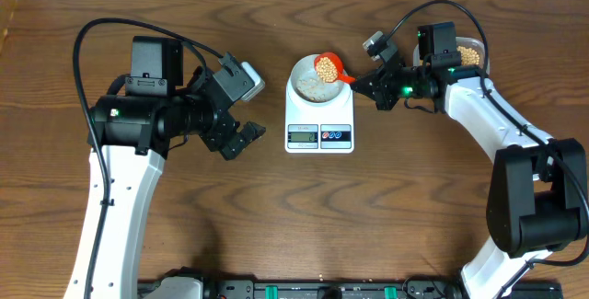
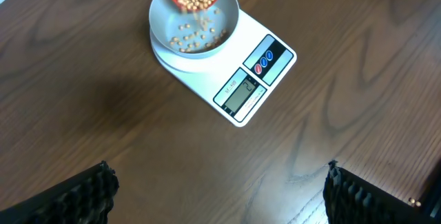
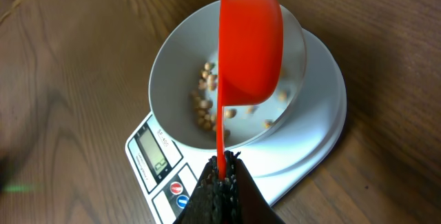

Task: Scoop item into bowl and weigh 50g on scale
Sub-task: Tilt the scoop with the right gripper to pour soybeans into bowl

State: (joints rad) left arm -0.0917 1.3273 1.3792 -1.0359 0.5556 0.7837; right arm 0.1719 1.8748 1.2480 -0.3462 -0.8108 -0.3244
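Observation:
The white scale point(image 1: 319, 120) stands mid-table with the white bowl point(image 1: 304, 86) on it. The bowl holds some tan beans point(image 3: 205, 100). My right gripper point(image 1: 367, 82) is shut on the handle of an orange scoop point(image 1: 328, 64), which is tilted over the bowl's right side and full of beans; a few beans are falling in the left wrist view point(image 2: 202, 21). In the right wrist view the scoop point(image 3: 248, 45) hangs over the bowl point(image 3: 179, 58) and the jaws point(image 3: 224, 172) pinch its handle. My left gripper point(image 1: 241, 140) is open and empty, left of the scale point(image 2: 255, 79).
A clear tub with beans point(image 1: 470, 55) stands at the back right, behind my right arm. The scale's display and three buttons point(image 1: 318, 134) face the front edge.

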